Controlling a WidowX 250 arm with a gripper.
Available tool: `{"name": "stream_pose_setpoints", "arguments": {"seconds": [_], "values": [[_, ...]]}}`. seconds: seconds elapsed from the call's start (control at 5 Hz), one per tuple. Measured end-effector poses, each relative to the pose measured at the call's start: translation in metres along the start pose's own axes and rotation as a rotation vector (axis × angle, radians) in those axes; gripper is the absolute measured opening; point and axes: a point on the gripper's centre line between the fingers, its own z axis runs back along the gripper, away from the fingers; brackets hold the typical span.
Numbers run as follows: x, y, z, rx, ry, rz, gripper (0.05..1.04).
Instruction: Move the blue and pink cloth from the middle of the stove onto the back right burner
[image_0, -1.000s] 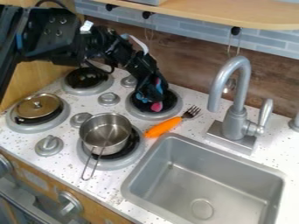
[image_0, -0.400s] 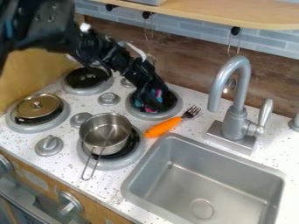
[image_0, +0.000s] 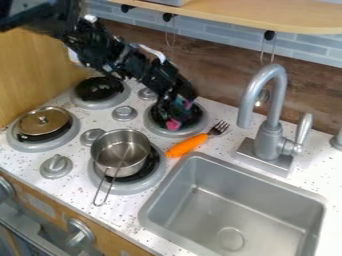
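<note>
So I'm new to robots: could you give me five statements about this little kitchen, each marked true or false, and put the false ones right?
1. The pot sits on the right front burner. True.
2. The fork lies in the sink. False: the fork lies on the counter, just outside the sink.
3. The end effector is at the right rear burner. True.
4. The lid covers the pot. False: the pot is uncovered, and the lid rests on the left front burner.
5. The faucet stands behind the sink. True.
</note>
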Motion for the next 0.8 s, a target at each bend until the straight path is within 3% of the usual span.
{"name": "stream_pose_setpoints", "arguments": {"seconds": [0.4, 0.8], "values": [[0.007, -0.019, 0.039, 0.055, 0.046, -0.015, 1.001], [0.016, -0.055, 0.051, 0.023, 0.086, -0.082, 1.001]]}}
